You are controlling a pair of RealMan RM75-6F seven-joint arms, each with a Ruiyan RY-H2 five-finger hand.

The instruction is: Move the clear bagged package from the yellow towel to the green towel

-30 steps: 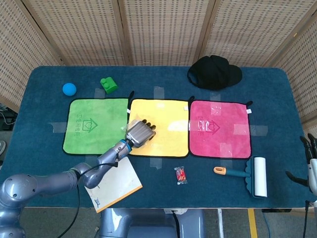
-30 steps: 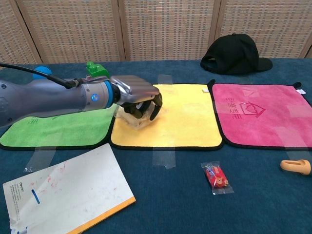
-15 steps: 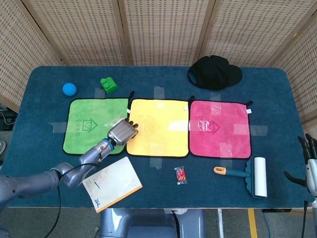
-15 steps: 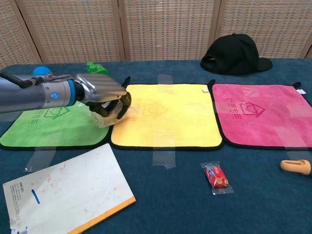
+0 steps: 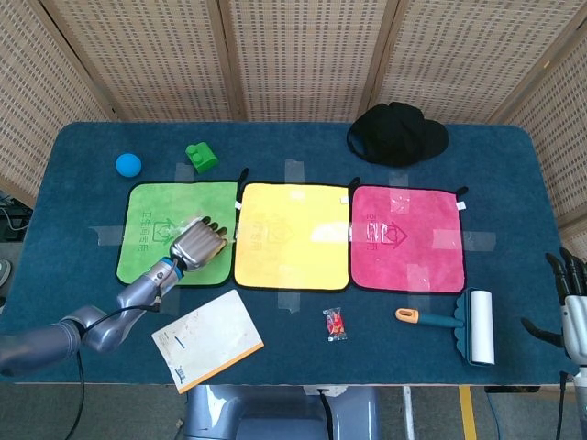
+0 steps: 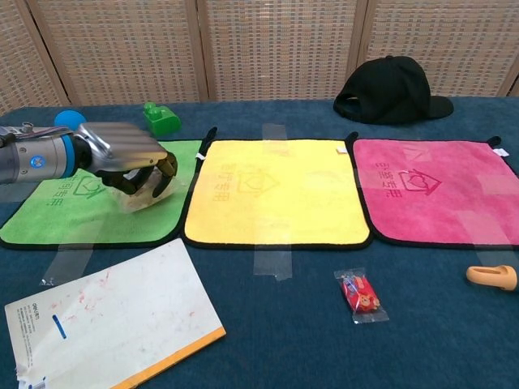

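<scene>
Chest view shows our left hand [image 6: 134, 166], fingers curled around the package [image 6: 138, 197], directly over the green towel's [image 6: 49, 215] right half.

More than one bit of print reads here!
"deli" sits at nine o'clock on the white notebook [image 6: 113, 320]; the towels' house logos and characters show too.

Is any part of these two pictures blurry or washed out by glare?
Chest view: the left hand is smeared by motion blur, so the clear bagged package under it reads poorly. Head view: sharp overall, with pale shiny patches on the yellow towel and pink towel.
</scene>
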